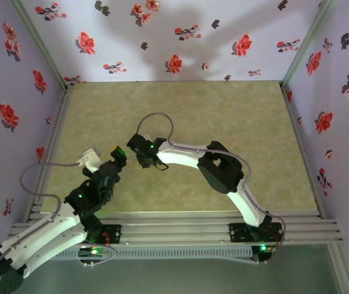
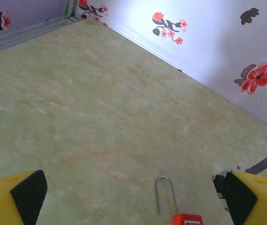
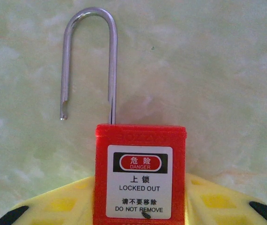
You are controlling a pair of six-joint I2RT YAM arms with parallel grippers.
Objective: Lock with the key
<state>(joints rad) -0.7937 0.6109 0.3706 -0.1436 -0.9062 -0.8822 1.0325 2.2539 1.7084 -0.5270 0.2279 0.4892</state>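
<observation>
Red padlock (image 3: 140,159), shackle (image 3: 66,61) open, lying between right claw's (image 3: 138,213) spread fingers

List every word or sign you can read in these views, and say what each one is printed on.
All on the white label of the red padlock, in the right wrist view:
"危险"
"DANGER"
"上锁"
"LOCKED OUT"
"请不要移除"
"DO NOT REMOVE"
Raised lettering along the padlock's red top edge: too faint to read.
The label as seen in the left wrist view: too small to read.
</observation>
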